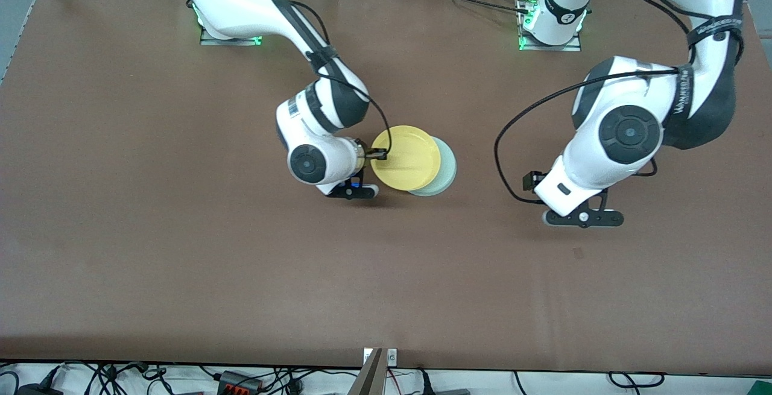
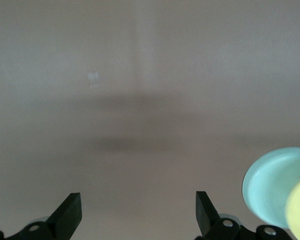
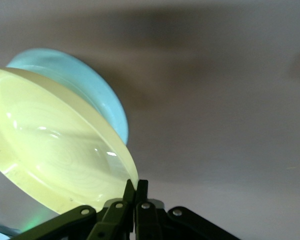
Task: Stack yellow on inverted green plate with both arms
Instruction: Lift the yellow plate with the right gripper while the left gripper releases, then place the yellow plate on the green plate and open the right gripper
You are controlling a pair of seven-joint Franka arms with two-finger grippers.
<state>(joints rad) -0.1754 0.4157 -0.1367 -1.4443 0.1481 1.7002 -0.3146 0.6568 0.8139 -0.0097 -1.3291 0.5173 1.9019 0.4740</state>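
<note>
- Nearest the front camera lies the bare brown table, the largest thing in view and the ground for any slip; the green plate rests on it and serves as the landmark for the rest.
- Left arm is moving, its left gripper well apart from the green plate, toward the left arm's end of the table, fingers spread apart over bare table and holding nothing. Risk: the task calls for both arms, and with this one away nothing steadies the green plate.
- Yellow plate overlaps the green plate, shifted toward the right arm's end, and in the right wrist view it looks tilted, one edge raised. Risk: let go like this, it could settle off-centre or slide off the green plate onto the table.
- Right gripper sits at the yellow plate's rim, on the side away from the green plate, its fingers clamped together on that rim. Risk: so thin an edge grip could let the plate pivot or slip, and any push might shove the green plate along.
</note>
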